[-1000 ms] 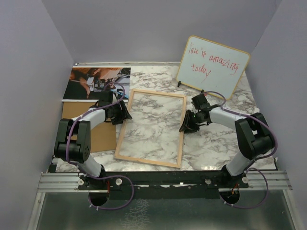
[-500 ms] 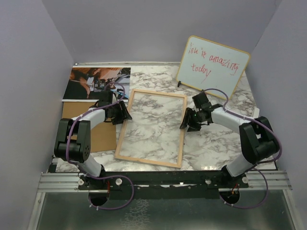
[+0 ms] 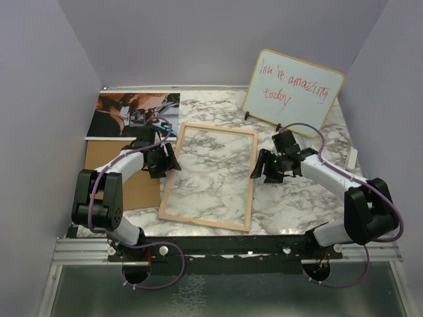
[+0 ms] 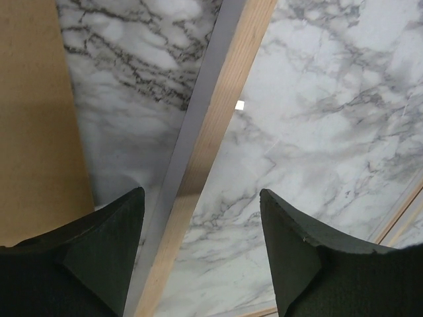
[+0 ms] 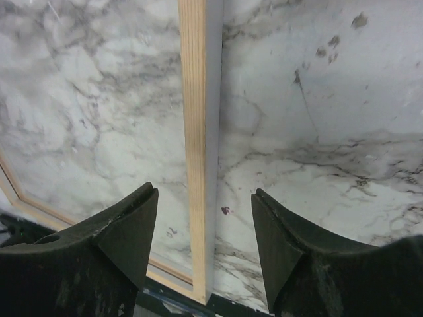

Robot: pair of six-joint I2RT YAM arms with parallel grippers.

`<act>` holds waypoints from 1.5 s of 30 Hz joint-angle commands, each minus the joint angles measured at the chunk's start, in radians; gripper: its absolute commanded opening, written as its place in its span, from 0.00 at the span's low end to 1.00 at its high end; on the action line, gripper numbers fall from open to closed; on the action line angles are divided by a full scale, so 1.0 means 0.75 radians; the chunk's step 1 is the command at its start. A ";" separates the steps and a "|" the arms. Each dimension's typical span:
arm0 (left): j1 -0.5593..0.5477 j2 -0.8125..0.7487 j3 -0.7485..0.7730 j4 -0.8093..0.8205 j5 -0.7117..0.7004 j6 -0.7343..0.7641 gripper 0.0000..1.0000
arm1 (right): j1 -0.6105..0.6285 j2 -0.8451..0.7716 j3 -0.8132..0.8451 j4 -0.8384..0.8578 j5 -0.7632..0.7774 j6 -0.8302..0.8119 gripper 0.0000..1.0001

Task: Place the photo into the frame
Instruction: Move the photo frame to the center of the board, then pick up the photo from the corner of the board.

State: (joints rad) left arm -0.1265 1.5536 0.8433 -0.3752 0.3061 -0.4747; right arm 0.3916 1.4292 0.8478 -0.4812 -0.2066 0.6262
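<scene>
Two grippers, both released with jaws apart: the left gripper (image 4: 201, 198) straddles the left rail of the frame (image 3: 205, 222), and the right gripper (image 5: 205, 198) straddles its right rail. The frame lies flat on the marble table (image 3: 297, 198). The photo (image 3: 125, 112) lies at the far-left corner.

The right gripper (image 5: 203, 193) holds its jaws apart, one on each side of a rail of the frame (image 5: 197, 119), without touching it. The rail is light wood on top and white on its side. It lies on the marble table (image 5: 317, 99), and its corner is close to the table's near edge.
</scene>
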 commanded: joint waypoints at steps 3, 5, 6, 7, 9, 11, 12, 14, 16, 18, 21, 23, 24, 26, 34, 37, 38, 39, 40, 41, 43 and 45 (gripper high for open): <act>-0.012 -0.099 -0.090 -0.150 -0.008 -0.005 0.71 | 0.005 -0.050 -0.128 -0.022 -0.246 -0.067 0.64; -0.017 -0.115 -0.110 -0.148 0.019 -0.012 0.69 | 0.005 -0.053 -0.153 -0.006 -0.268 -0.059 0.63; -0.024 -0.120 -0.116 -0.144 0.043 -0.011 0.68 | 0.005 -0.051 -0.159 0.003 -0.265 -0.049 0.63; -0.030 -0.119 -0.120 -0.140 0.070 -0.011 0.66 | 0.005 -0.046 -0.162 0.016 -0.263 -0.043 0.63; -0.052 -0.113 -0.122 -0.122 0.131 -0.008 0.61 | 0.005 -0.024 -0.149 0.041 -0.243 -0.023 0.62; -0.089 -0.104 -0.119 -0.095 0.177 -0.012 0.57 | 0.004 0.009 -0.130 0.074 -0.218 0.005 0.63; -0.110 -0.101 -0.115 -0.081 0.188 -0.015 0.54 | 0.004 0.023 -0.120 0.091 -0.203 0.020 0.63; -0.159 -0.086 -0.098 -0.061 0.190 -0.024 0.52 | 0.004 0.050 -0.101 0.114 -0.157 0.055 0.64; -0.203 -0.067 -0.073 -0.058 0.170 -0.032 0.51 | 0.004 0.078 -0.077 0.109 -0.104 0.079 0.64; -0.221 -0.060 -0.059 -0.061 0.120 -0.046 0.51 | 0.004 0.094 -0.053 0.072 -0.035 0.099 0.64; -0.222 -0.072 -0.010 -0.116 -0.045 -0.052 0.53 | 0.004 0.050 -0.024 -0.002 0.113 0.119 0.64; -0.222 -0.078 0.054 -0.167 -0.146 -0.030 0.56 | 0.004 -0.012 0.001 -0.030 0.213 0.117 0.64; -0.222 -0.079 0.088 -0.189 -0.179 -0.015 0.58 | 0.004 -0.039 0.018 -0.038 0.238 0.112 0.64; -0.220 -0.076 0.171 -0.228 -0.229 0.013 0.62 | 0.004 -0.079 0.062 -0.031 0.250 0.085 0.65; -0.155 0.025 0.473 -0.267 -0.415 0.066 0.74 | 0.005 0.123 0.287 0.233 -0.084 -0.027 0.65; -0.102 0.131 0.616 -0.265 -0.507 0.048 0.74 | 0.011 0.268 0.445 0.306 -0.178 0.055 0.63; -0.081 0.167 0.664 -0.261 -0.533 0.045 0.74 | 0.014 0.320 0.505 0.329 -0.201 0.084 0.63; -0.060 0.205 0.707 -0.256 -0.553 0.043 0.74 | 0.020 0.370 0.560 0.349 -0.221 0.122 0.62; -0.039 0.246 0.754 -0.253 -0.560 0.041 0.73 | 0.028 0.423 0.619 0.372 -0.241 0.159 0.62; -0.016 0.286 0.794 -0.242 -0.554 0.046 0.72 | 0.040 0.481 0.678 0.394 -0.262 0.195 0.61; 0.022 0.373 0.857 -0.215 -0.556 0.058 0.69 | 0.071 0.598 0.809 0.417 -0.286 0.263 0.59; 0.060 0.456 0.904 -0.192 -0.564 0.068 0.63 | 0.111 0.720 0.957 0.405 -0.284 0.316 0.57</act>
State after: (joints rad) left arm -0.1318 1.7927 1.4513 -0.5411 -0.0551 -0.4435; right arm 0.4213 1.8385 1.3994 -0.2367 -0.3489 0.7525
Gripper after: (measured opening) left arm 0.675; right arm 0.589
